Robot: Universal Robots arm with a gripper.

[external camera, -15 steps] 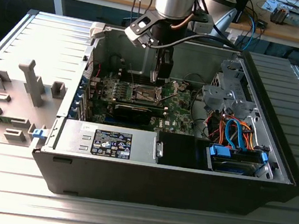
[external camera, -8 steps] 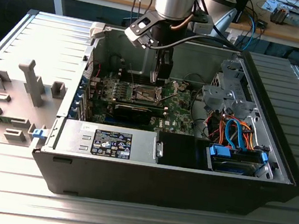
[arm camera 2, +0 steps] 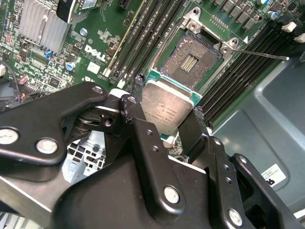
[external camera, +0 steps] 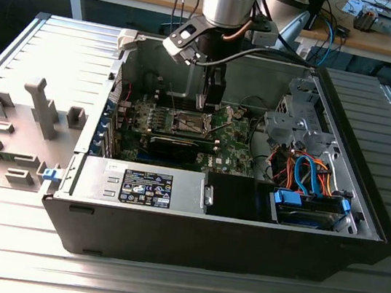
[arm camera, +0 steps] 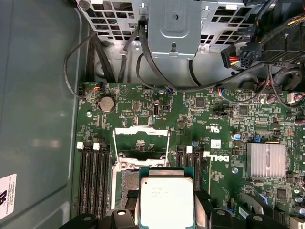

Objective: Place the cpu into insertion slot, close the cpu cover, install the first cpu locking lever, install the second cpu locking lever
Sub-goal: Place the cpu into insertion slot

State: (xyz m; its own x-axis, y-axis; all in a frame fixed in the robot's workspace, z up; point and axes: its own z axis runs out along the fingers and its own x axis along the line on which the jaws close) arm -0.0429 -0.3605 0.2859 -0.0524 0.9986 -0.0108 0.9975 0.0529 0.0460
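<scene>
— How far along are we?
— Only the grasp is done yet, I'd say. My claw [arm camera 2: 167, 110] grips the cpu [arm camera 2: 164, 105] by its edges, near the slot [arm camera 2: 190, 62], upper middle of the exterior view.
— And the slot?
— Empty, pins bare. The cover [arm camera: 141, 130] stands open and a lever [arm camera 2: 264, 55] is unlatched, all inside the case [external camera: 227, 232].

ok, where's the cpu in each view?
Exterior view: too small to tell, at the gripper above the insertion slot.
Second wrist view: cpu clamped between the fingers, beside the slot.
First wrist view: cpu hiding part of the slot.
Shared landmark: the insertion slot.
</scene>
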